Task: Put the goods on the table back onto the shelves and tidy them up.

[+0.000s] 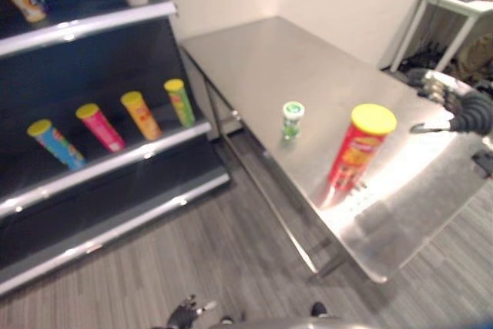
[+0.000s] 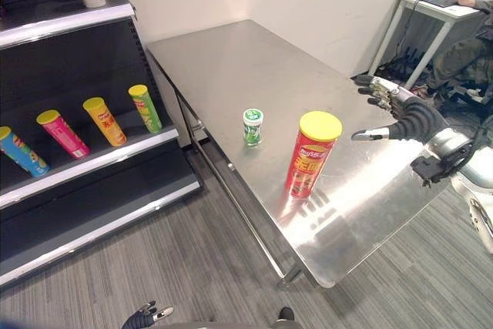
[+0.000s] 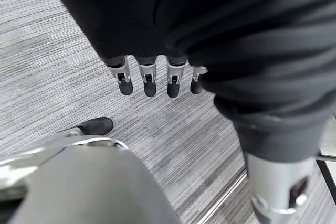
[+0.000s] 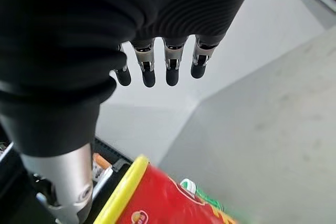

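A red crisp tube (image 2: 312,156) with a yellow lid stands upright near the front of the steel table (image 2: 231,59). A small green-and-white bottle (image 2: 253,125) stands a little to its left. My right hand (image 2: 412,117) hovers over the table to the right of the tube, apart from it, fingers (image 4: 157,66) straight and thumb spread, open. The tube's lid (image 4: 123,192) lies past them in the right wrist view. My left hand (image 2: 146,316) hangs low over the floor, fingers (image 3: 149,80) relaxed and holding nothing.
Dark shelves (image 1: 115,156) stand left of the table, with several tubes standing upright on the middle shelf: blue (image 1: 54,144), pink (image 1: 100,126), orange (image 1: 141,115), green (image 1: 179,102). Cups (image 1: 29,0) stand on the top shelf. A white desk (image 2: 439,9) with a person's hand stands at the back right.
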Controlling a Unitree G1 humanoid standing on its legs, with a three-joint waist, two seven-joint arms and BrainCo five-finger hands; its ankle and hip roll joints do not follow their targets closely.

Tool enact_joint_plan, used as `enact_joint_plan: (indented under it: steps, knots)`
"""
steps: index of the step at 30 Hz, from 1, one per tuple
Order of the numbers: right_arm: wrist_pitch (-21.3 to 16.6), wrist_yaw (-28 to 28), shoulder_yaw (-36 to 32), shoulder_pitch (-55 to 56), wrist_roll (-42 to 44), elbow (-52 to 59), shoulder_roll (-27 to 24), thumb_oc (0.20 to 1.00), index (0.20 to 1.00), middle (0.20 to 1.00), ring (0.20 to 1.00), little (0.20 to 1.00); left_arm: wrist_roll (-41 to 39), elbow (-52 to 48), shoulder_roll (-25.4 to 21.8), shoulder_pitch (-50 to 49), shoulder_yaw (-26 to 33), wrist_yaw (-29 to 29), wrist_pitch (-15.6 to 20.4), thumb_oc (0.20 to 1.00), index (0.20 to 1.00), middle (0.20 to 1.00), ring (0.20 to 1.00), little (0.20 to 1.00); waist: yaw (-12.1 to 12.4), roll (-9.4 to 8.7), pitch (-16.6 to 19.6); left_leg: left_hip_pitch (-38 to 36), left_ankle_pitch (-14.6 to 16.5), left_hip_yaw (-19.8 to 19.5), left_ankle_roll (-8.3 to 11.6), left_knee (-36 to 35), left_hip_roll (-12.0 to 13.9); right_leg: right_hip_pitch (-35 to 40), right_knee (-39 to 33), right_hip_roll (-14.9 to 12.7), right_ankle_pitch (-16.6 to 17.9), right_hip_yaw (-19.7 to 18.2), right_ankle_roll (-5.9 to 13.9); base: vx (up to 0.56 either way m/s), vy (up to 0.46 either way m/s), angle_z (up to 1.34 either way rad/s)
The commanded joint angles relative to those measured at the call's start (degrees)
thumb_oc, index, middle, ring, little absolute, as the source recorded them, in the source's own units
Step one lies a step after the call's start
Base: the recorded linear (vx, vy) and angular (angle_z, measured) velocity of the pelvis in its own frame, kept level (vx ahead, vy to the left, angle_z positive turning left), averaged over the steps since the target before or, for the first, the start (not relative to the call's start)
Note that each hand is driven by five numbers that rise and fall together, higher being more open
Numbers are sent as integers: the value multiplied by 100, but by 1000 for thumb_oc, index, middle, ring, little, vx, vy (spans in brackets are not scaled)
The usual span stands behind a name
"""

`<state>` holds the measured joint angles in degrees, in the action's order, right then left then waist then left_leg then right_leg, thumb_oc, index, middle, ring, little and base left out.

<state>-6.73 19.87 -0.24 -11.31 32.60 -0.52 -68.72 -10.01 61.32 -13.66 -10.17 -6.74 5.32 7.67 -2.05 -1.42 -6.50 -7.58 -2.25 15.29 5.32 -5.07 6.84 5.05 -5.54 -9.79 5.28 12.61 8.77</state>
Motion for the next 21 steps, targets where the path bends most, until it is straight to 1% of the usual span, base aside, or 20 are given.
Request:
enact_joint_plan:
  steps: [1,5,9,11,17,19,21]
  knots:
    - [-125,84,379,-770,191,-36,-494,1000,1000,1000,1000,1000,84,154,-123,404,-234,37,165,1000,1000,1000,1000,1000,218,-153,-106,-13,155,371,315,62,1,586,108,100,-843,471,183,-4,-6,20]
    - [-42,323,626,-846,420,52,-599,1000,1000,1000,1000,1000,80,178,-103,371,-255,70,163,1000,1000,1000,1000,1000,259,-161,-107,9,141,311,331,67,3,604,134,94,-858,536,172,-1,-7,10]
    - [-47,367,757,-888,439,83,-671,1000,1000,1000,1000,1000,103,202,-84,353,-291,94,158,1000,1000,1000,1000,1000,283,-168,-95,17,126,289,347,61,2,624,139,92,-857,603,172,3,-8,14]
    - [-60,384,1049,-1068,344,105,-759,1000,1000,1000,1000,1000,110,226,-52,357,-338,102,152,1000,1000,1000,1000,1000,315,-188,-85,22,113,271,367,60,3,638,146,86,-854,656,167,3,-3,3]
    - [-70,412,1401,-1324,335,160,-827,1000,1000,1000,1000,1000,93,223,-29,388,-376,95,157,1000,1000,1000,1000,1000,332,-203,-78,27,98,242,383,51,14,650,137,97,-848,698,164,1,-3,3]
    - [-76,535,1575,-1400,398,307,-929,1000,1000,1000,1000,1000,105,224,-17,410,-404,105,168,1000,1000,1000,1000,1000,350,-227,-81,39,87,224,392,49,28,647,138,99,-850,719,162,-1,-11,9]
    - [-65,577,1602,-1390,429,357,-963,1000,1000,1000,1000,1000,114,227,-13,412,-403,113,171,1000,1000,1000,1000,1000,347,-231,-79,44,85,219,395,49,32,645,138,99,-851,729,163,-2,-8,12]
